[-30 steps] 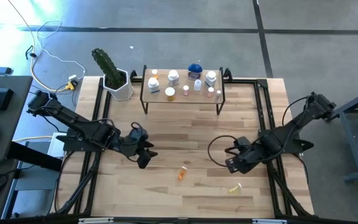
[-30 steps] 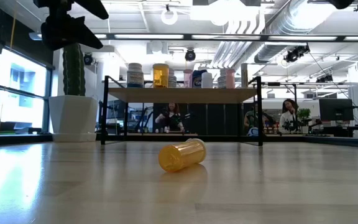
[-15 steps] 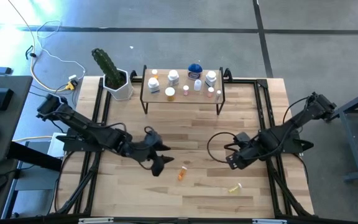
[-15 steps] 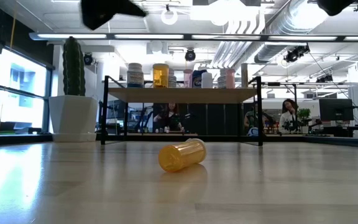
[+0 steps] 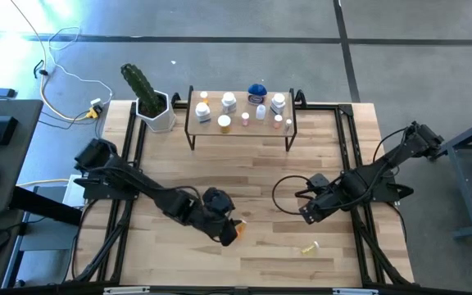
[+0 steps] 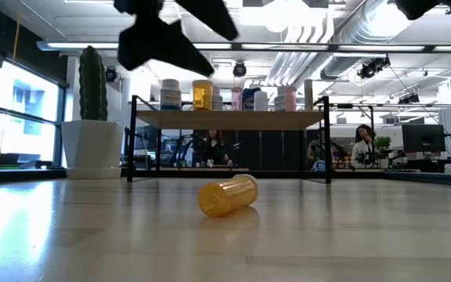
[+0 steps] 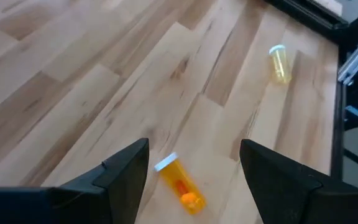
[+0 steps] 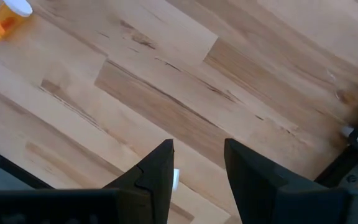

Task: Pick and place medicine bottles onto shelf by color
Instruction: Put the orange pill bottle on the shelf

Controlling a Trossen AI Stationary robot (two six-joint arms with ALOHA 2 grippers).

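On the pale plank worktop (image 5: pixel 260 176), an orange bottle (image 6: pixel 227 195) is lying on its side near the front, a yellowish bottle (image 5: pixel 309 247) lying to its right. The left gripper (image 7: pixel 194 163) is hovering over the orange one, jaws spread wide and holding nothing. The right gripper (image 8: pixel 197 163) is waiting mid-worktop, jaws partly open, empty. Farther back, the shelf (image 5: pixel 240 129) is carrying the other bottles beside a cactus pot (image 5: pixel 156 112). Beyond, people are sitting in the room.

We're in an open-plan robotics lab: exposed ducts (image 6: pixel 366 31) and strip lights run overhead, people (image 6: pixel 364 143) sit at monitors (image 6: pixel 423 139) in the far right background, cables (image 5: pixel 64 78) trail across grey floor on the left, and a potted cactus (image 6: pixel 92 113) stands on the wooden desk (image 5: pixel 252 176).
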